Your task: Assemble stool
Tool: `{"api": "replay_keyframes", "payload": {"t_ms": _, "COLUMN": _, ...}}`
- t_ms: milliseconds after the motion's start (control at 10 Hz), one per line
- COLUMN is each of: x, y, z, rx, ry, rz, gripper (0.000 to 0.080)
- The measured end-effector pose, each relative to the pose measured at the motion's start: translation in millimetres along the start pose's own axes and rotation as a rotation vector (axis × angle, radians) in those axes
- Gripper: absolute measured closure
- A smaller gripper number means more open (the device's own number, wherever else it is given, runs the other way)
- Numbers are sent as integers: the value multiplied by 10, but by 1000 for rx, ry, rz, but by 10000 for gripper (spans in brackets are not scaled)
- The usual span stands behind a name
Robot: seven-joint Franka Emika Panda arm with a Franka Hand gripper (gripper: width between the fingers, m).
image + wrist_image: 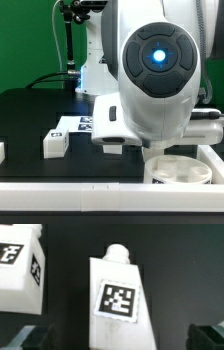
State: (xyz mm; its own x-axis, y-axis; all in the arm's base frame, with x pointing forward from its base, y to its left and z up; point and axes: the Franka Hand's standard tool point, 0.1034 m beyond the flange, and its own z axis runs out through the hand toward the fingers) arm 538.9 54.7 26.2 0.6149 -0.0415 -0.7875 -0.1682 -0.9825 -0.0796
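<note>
I read the claw (118, 339) apart, fingers (25, 338) flanking one leg (120, 303) with gaps both sides. A second leg (20, 269) crowds it, just beside. Exterior view: seat (185, 168) at 5 o'clock, near the table (30, 110) edge.

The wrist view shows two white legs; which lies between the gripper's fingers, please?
The leg with the rounded peg, centred under the open gripper; the other leg sits aside.
</note>
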Motion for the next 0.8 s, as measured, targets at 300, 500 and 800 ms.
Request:
{"api": "replay_keyframes", "payload": {"t_ms": 300, "x": 85, "y": 15, "z": 116, "rx": 1, "ry": 29, "rz": 2, "gripper": 150}}
{"api": "replay_keyframes", "payload": {"t_ms": 500, "x": 104, "y": 52, "z": 217, "rx": 3, "ry": 28, "rz": 8, "gripper": 150}}
{"api": "replay_keyframes", "payload": {"t_ms": 800, "x": 109, "y": 49, "z": 217, "rx": 3, "ry": 31, "rz": 8, "gripper": 160}}
